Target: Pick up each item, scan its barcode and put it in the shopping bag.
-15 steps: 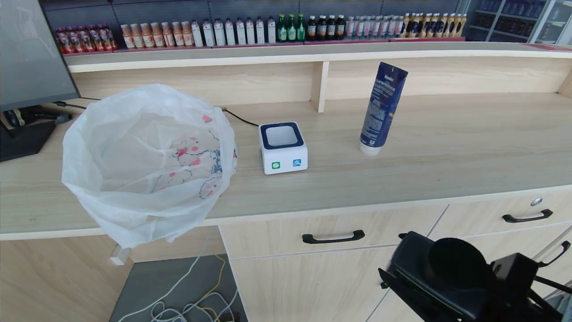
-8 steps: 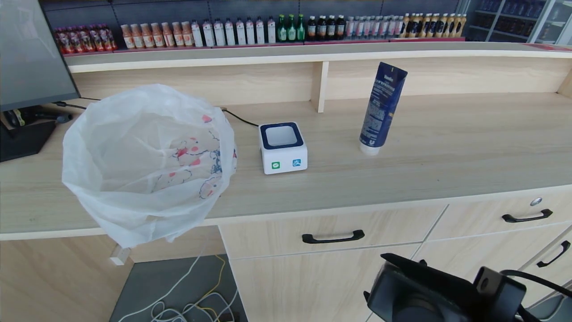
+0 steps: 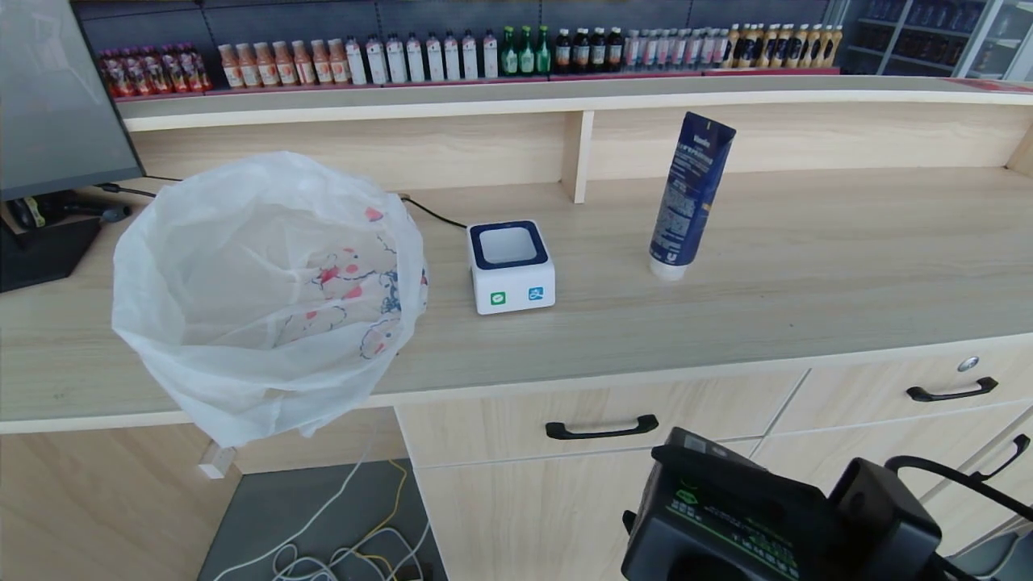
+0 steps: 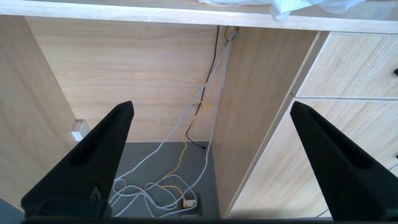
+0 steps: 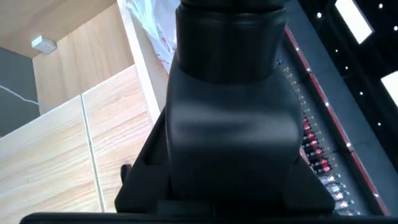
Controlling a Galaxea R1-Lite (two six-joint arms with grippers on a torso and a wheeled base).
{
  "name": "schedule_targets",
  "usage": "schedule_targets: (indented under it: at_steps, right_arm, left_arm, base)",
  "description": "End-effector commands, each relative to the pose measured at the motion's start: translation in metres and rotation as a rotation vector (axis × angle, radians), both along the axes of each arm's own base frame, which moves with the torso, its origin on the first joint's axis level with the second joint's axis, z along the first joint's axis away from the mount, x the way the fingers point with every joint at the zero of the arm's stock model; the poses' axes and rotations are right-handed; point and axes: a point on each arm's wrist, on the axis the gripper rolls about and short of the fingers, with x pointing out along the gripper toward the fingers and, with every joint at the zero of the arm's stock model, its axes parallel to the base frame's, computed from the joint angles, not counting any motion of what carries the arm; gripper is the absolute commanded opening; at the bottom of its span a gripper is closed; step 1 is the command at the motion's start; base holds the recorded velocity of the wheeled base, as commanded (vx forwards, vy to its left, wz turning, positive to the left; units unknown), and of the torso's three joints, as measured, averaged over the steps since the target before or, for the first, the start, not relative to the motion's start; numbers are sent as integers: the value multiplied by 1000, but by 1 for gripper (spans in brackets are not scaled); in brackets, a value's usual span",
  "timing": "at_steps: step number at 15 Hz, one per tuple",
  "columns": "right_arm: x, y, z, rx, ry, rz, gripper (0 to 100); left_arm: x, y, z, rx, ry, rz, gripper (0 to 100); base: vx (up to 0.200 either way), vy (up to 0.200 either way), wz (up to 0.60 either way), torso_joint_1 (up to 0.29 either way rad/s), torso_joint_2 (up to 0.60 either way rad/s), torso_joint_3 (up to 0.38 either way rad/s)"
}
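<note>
Left tool (image 4: 211, 106) wide, black, wedge-tipped; blue tube (image 3: 692, 194) upright on woodgrain counter (image 3: 807, 274).

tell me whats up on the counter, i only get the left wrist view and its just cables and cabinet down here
Observer: A dark blue tube stands on its white cap, on the robot's right side of the counter.
Operator: wheres the scanner
Observer: The white scanner sits to the left of the tube, apart from it, near the counter's middle.
Operator: and the bag
Observer: The shopping bag is left of the scanner, mouth open, its lower part hanging over the counter's front edge.
</note>
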Motion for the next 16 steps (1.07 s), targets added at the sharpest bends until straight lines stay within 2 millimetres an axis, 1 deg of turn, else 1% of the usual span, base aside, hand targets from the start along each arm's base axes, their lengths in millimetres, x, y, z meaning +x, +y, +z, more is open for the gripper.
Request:
schedule_targets:
  at_steps: [1,2,4,6,9,11,12,13,16]
  right_arm:
    - [-3,-1,0,-18,-67,8,0]
    - [-4,0,3,-3,-97,15,0]
    - [-4,0,1,3,-122,10,0]
    - [-3,0,-1,-29,-164,-15,0]
    - [0,1,8,-32,-245,-46,0]
    - [5,10,20,-20,-327,-62,0]
    - [7,13,23,-19,-346,-67,0]
    - [11,22,28,-14,-377,-62,0]
    - [17,36,39,-14,-491,-59,0]
  left_arm:
    - [0,0,0,0,0,-1,100]
    - [0,0,0,0,0,0,100]
    - [0,0,0,0,0,0,100]
    - [0,0,0,0,0,0,100]
    - [0,0,0,0,0,-1,100]
    - [0,0,0,0,0,0,100]
    - [0,0,0,0,0,0,100]
    - [0,0,0,0,0,0,100]
    - [0,0,0,0,0,0,100]
  base:
    - [0,0,0,0,0,0]
    - [0,0,0,0,0,0]
    - [0,0,0,0,0,0]
    - [0,0,0,0,0,0]
    - [0,0,0,0,0,0]
    - [0,0,0,0,0,0]
    - [0,0,0,0,0,0]
    - [0,0,0,0,0,0]
    - [0,0,0,0,0,0]
